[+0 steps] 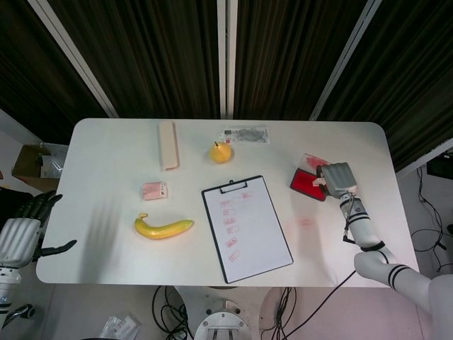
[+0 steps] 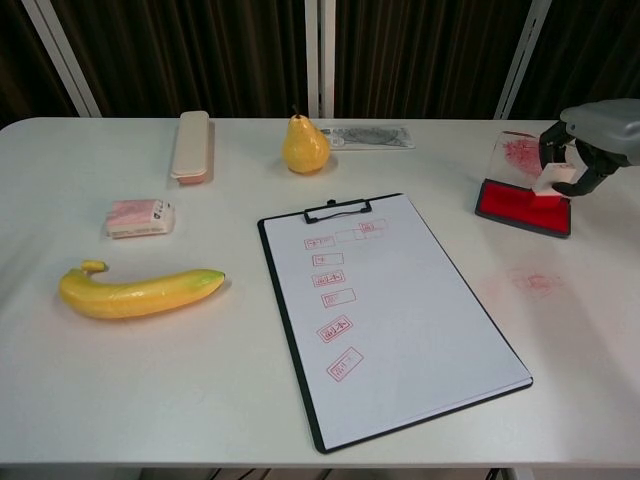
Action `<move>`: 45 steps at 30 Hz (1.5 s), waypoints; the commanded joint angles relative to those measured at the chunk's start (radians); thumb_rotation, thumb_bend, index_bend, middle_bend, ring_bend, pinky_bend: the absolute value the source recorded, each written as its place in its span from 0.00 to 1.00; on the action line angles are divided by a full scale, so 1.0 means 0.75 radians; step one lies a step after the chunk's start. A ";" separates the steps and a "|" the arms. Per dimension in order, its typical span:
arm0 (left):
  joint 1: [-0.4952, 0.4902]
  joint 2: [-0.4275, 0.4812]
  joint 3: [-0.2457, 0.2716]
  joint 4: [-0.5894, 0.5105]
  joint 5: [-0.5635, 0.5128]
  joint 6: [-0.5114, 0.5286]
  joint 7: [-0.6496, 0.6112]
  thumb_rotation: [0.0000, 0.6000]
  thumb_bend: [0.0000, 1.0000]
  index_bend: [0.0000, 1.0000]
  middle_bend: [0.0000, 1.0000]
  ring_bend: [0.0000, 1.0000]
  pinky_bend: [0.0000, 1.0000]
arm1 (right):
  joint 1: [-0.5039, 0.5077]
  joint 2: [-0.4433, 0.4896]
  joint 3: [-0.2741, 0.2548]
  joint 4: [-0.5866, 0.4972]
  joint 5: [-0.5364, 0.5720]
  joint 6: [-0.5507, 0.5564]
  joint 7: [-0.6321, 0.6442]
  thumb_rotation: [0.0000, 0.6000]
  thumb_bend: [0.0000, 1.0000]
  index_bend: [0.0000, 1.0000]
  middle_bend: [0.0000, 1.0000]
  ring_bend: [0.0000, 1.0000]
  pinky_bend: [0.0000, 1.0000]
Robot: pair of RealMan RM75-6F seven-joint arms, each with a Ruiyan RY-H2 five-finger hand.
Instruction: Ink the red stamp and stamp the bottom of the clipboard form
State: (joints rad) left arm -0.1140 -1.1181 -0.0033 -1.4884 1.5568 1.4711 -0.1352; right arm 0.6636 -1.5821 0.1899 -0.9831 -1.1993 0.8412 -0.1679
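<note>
My right hand (image 2: 590, 140) (image 1: 339, 178) grips a small white and red stamp (image 2: 553, 180) just above the red ink pad (image 2: 520, 207) (image 1: 307, 184) at the table's right side. The stamp's face hangs a little clear of the pad. The clipboard (image 2: 390, 310) (image 1: 246, 227) lies in the middle, its white form bearing several red stamp marks down the left column. The form's bottom right area is blank. My left hand (image 1: 25, 230) hangs open off the table's left edge, seen only in the head view.
A banana (image 2: 140, 291) and a pink packet (image 2: 140, 217) lie at the left. A beige case (image 2: 191, 146), a pear (image 2: 304, 145) and a clear bag (image 2: 367, 136) sit along the back. Red ink smudges (image 2: 535, 282) mark the table in front of the pad.
</note>
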 commanded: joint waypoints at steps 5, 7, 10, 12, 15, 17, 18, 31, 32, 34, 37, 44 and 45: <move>0.001 -0.001 -0.001 -0.005 0.002 0.003 0.000 0.67 0.09 0.11 0.08 0.09 0.18 | -0.018 0.236 0.059 -0.430 -0.085 0.168 -0.001 1.00 0.38 0.77 0.62 0.68 0.88; 0.002 -0.004 -0.001 -0.003 0.002 0.006 -0.001 0.67 0.09 0.11 0.08 0.09 0.18 | -0.015 0.265 0.043 -0.527 -0.115 0.180 -0.039 1.00 0.38 0.77 0.62 0.68 0.88; 0.005 -0.005 -0.001 0.000 0.001 0.011 -0.004 0.67 0.09 0.11 0.08 0.09 0.18 | -0.005 0.257 0.009 -0.616 -0.162 0.194 -0.095 1.00 0.38 0.77 0.62 0.68 0.88; 0.009 -0.002 0.000 0.003 0.001 0.015 -0.007 0.67 0.09 0.11 0.08 0.09 0.18 | 0.008 0.230 -0.019 -0.651 -0.196 0.184 -0.118 1.00 0.38 0.77 0.62 0.68 0.88; 0.016 0.002 0.002 0.007 -0.003 0.020 -0.012 0.66 0.09 0.11 0.08 0.09 0.18 | 0.030 0.189 -0.059 -0.678 -0.250 0.168 -0.139 1.00 0.38 0.77 0.62 0.68 0.88; 0.022 0.004 0.002 0.012 -0.008 0.023 -0.019 0.66 0.09 0.11 0.08 0.09 0.18 | 0.043 0.160 -0.087 -0.698 -0.296 0.164 -0.156 1.00 0.38 0.77 0.62 0.68 0.88; 0.024 0.004 0.003 0.015 -0.010 0.024 -0.023 0.66 0.09 0.11 0.08 0.09 0.18 | 0.046 0.151 -0.101 -0.709 -0.316 0.164 -0.162 1.00 0.38 0.77 0.62 0.68 0.88; 0.029 -0.005 0.003 0.046 -0.007 0.028 -0.051 0.66 0.09 0.11 0.08 0.09 0.18 | 0.040 0.104 -0.299 -0.774 -0.599 0.210 -0.212 1.00 0.38 0.77 0.62 0.68 0.88; 0.030 -0.005 0.003 0.046 -0.006 0.027 -0.051 0.66 0.09 0.11 0.08 0.09 0.18 | 0.041 0.104 -0.309 -0.768 -0.619 0.216 -0.199 1.00 0.38 0.77 0.62 0.68 0.88; 0.030 -0.006 0.003 0.046 -0.006 0.026 -0.049 0.67 0.09 0.11 0.08 0.09 0.18 | 0.048 0.101 -0.331 -0.750 -0.664 0.222 -0.155 1.00 0.38 0.77 0.63 0.68 0.88; 0.030 -0.007 0.002 0.045 -0.006 0.027 -0.048 0.67 0.09 0.11 0.08 0.09 0.18 | 0.062 0.096 -0.354 -0.717 -0.703 0.214 -0.101 1.00 0.38 0.77 0.63 0.68 0.88; 0.029 -0.010 0.002 0.049 -0.010 0.020 -0.047 0.66 0.09 0.11 0.08 0.09 0.18 | 0.076 0.065 -0.390 -0.674 -0.765 0.213 -0.042 1.00 0.38 0.77 0.63 0.68 0.88; 0.029 -0.011 0.002 0.050 -0.010 0.019 -0.047 0.66 0.09 0.11 0.08 0.09 0.18 | 0.078 0.059 -0.395 -0.668 -0.778 0.218 -0.036 1.00 0.38 0.77 0.63 0.68 0.88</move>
State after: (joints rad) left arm -0.0922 -1.1261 -0.0018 -1.4501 1.5490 1.4849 -0.1707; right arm 0.7193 -1.5319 -0.1004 -1.4901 -1.7732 1.0003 -0.2022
